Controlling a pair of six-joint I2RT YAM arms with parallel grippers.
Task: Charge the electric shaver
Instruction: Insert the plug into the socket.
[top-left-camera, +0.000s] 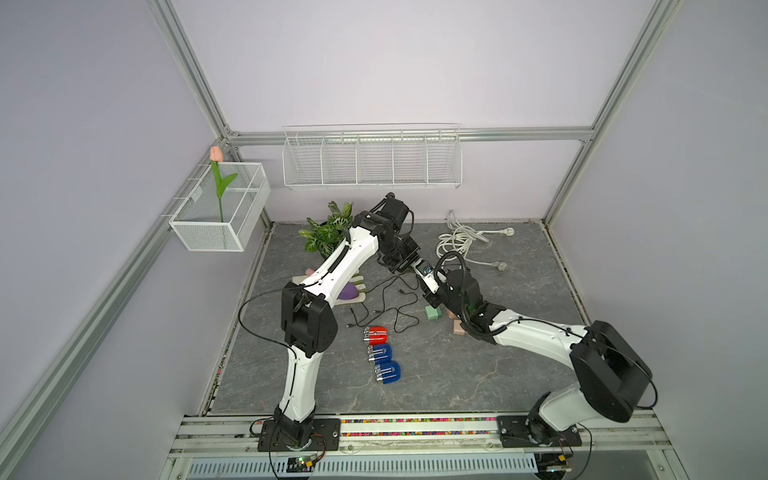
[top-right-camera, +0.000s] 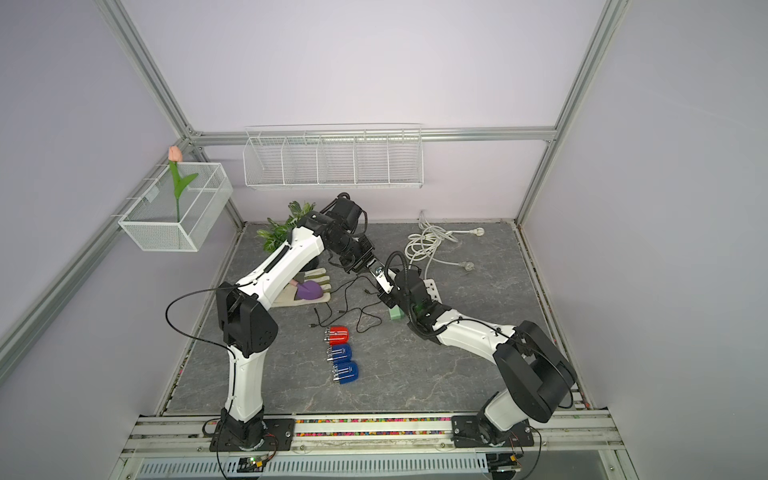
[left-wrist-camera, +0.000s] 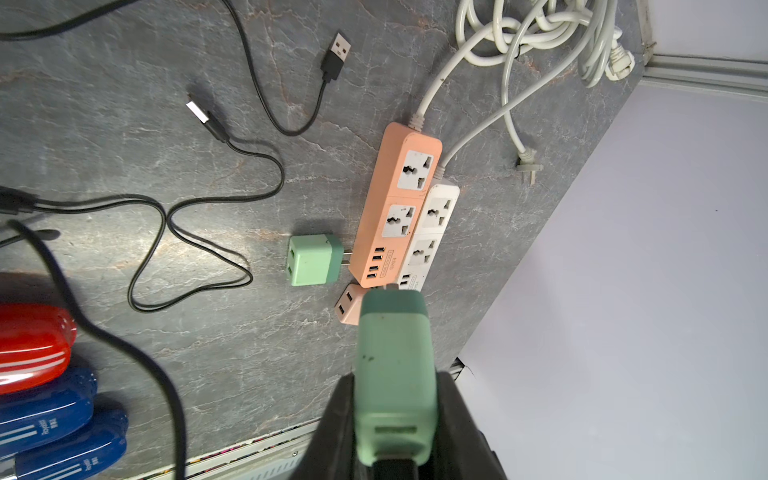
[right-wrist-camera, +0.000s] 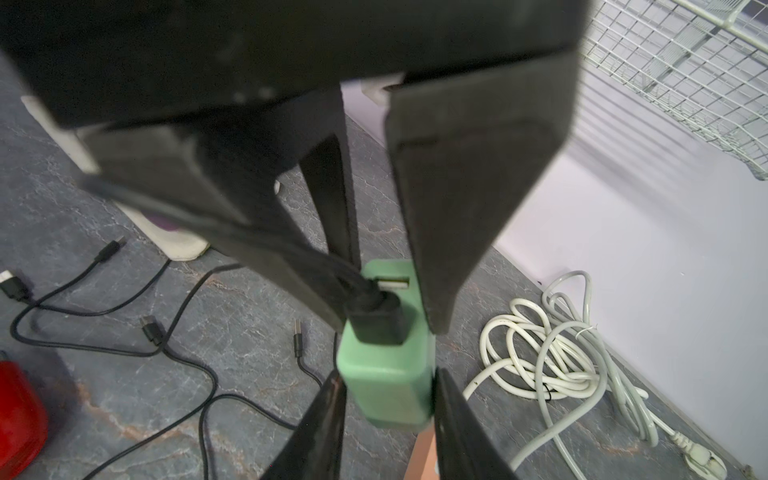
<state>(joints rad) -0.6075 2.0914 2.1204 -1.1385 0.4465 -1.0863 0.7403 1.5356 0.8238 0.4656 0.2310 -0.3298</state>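
Observation:
A red electric shaver (top-left-camera: 375, 333) and two blue ones (top-left-camera: 380, 352) lie in a row on the table's front middle. My left gripper (left-wrist-camera: 395, 376) is shut on a green USB adapter (left-wrist-camera: 395, 353), held in the air over the pink power strip (left-wrist-camera: 399, 203). A black USB plug (right-wrist-camera: 376, 322) sits in one of the adapter's ports and its cable trails off. In the right wrist view my right gripper (right-wrist-camera: 388, 374) is about to close on the adapter's other end, a finger at each side. In both top views the two grippers meet tip to tip (top-left-camera: 422, 276).
A white power strip (left-wrist-camera: 432, 232) lies against the pink one. Beside them sit a second green adapter (left-wrist-camera: 309, 259) and a pink adapter (left-wrist-camera: 347, 307). Loose black USB cables (top-left-camera: 386, 303) cross the middle. A white cord coil (top-left-camera: 457, 239), a glove (top-right-camera: 307, 291) and a plant (top-left-camera: 328, 230) are further back.

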